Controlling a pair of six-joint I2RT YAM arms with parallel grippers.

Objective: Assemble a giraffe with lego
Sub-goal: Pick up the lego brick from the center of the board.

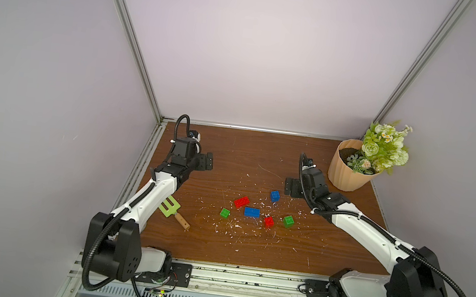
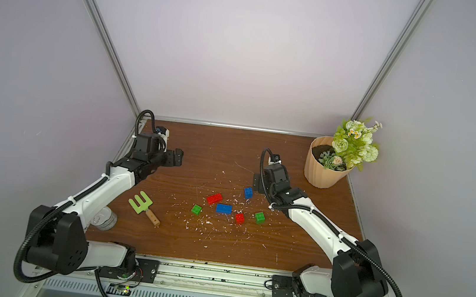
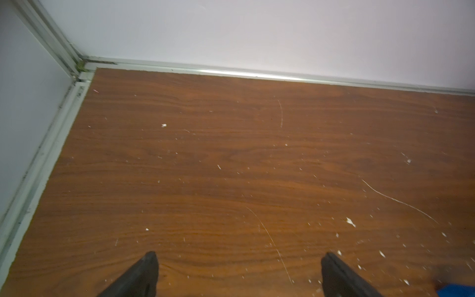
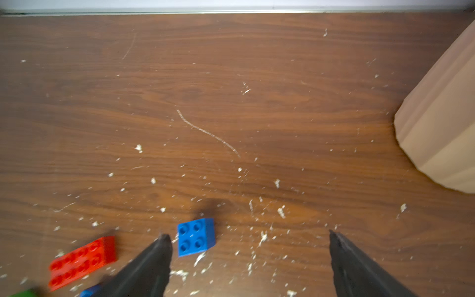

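In both top views, finds the left arm (image 1: pixel 147 199) rising from its base at lower left, folding at a black elbow, then slanting up and right to a wrist left of centre. Points the left gripper (image 3: pixel 240 257) rightward over bare table (image 1: pixel 245 153), well apart from every brick. In the left wrist view, shows both dark fingers (image 3: pixel 144 275) spread wide, with only wood grain and white flecks (image 3: pixel 350 222) between them, nothing grasped.

Mirrors this with the right arm (image 1: pixel 368 236): up from the base at lower right, over a black elbow, then slanting up and left to a wrist right of centre, near the ribbed pot (image 1: pixel 346 172) of flowers. In the right wrist view, shows the right gripper (image 4: pixel 248 236) splayed wide and empty, with the blue cube (image 4: pixel 196 237) at lower centre, inside the gap and just beside one fingertip.

Places the lego (image 1: pixel 255 214) in the lower middle of both top views as six loose bricks, none joined: long red brick (image 1: pixel 241 202), long blue brick (image 1: pixel 249 210), blue cube, left green cube (image 1: pixel 225 213), red cube (image 1: pixel 269 221), right green cube (image 1: pixel 288 221). Leaves the giraffe unbuilt.

Sets a green slotted tool (image 1: pixel 172 209) at lower left, partly under the left arm.

Cannot read the small pale marks on the wrist housings.
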